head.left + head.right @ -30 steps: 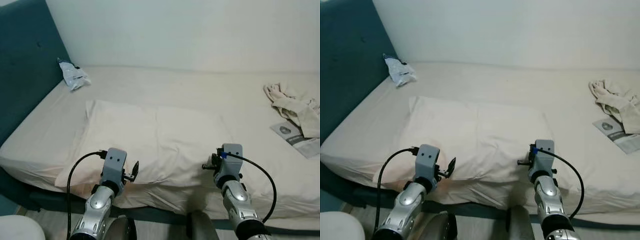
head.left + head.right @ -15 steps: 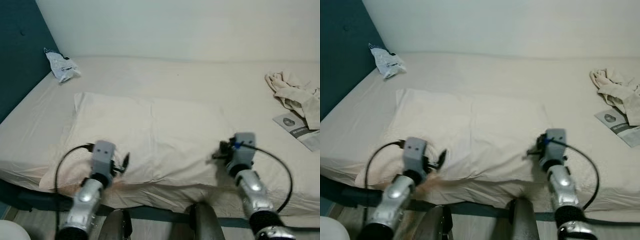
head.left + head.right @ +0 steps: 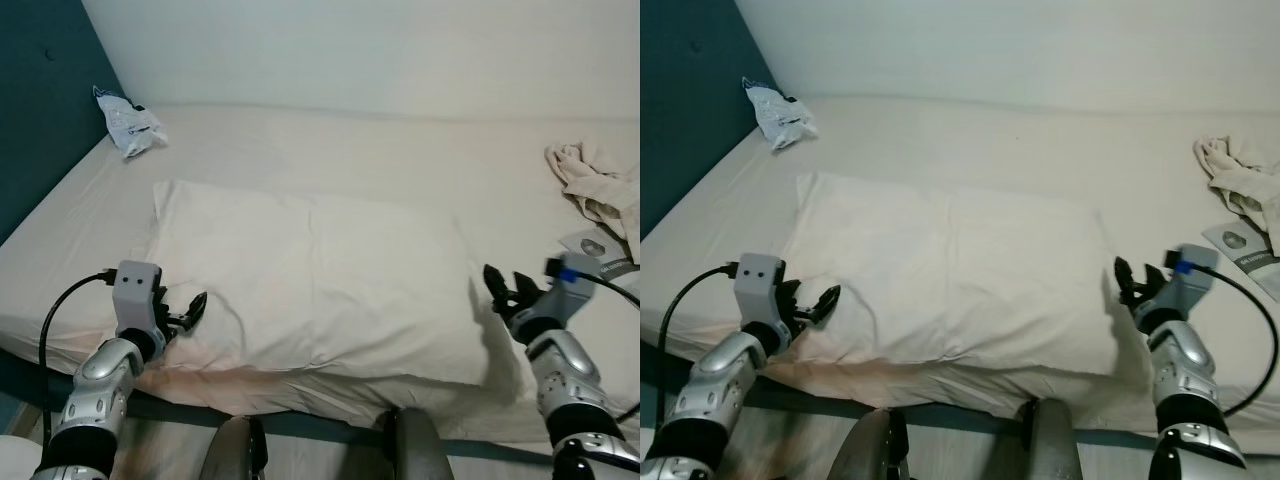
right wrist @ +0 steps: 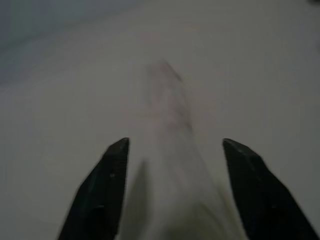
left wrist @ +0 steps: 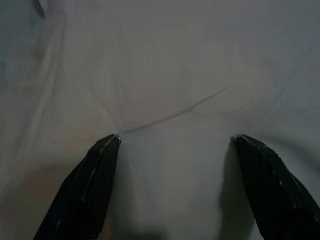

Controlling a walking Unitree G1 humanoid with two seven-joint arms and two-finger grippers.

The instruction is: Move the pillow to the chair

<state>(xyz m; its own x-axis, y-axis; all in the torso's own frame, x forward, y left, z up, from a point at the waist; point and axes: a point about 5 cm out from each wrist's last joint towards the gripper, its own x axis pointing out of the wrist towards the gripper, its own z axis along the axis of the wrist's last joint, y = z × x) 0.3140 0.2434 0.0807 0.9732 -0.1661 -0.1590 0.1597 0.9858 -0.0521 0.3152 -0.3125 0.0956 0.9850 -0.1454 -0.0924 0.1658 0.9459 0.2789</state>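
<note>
The left gripper (image 3: 185,312) and the right gripper (image 3: 503,291) stand wide open and empty at the two near ends of the pillow (image 3: 310,275), probably touching it. The pillow lies on the bed (image 3: 400,160). Next, both must close on its ends and lift.

Cream pillow (image 3: 310,280), teal headboard (image 3: 40,110)

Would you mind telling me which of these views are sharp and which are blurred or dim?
Left and right eye views: sharp and evenly lit, with the pillow and left pincer crisp but the right pincer slightly blurred. Left wrist view: dim but in focus, the left pincer open over creased fabric. Right wrist view: soft and blurred, the right pincer open around a smeared pale ridge.
</note>
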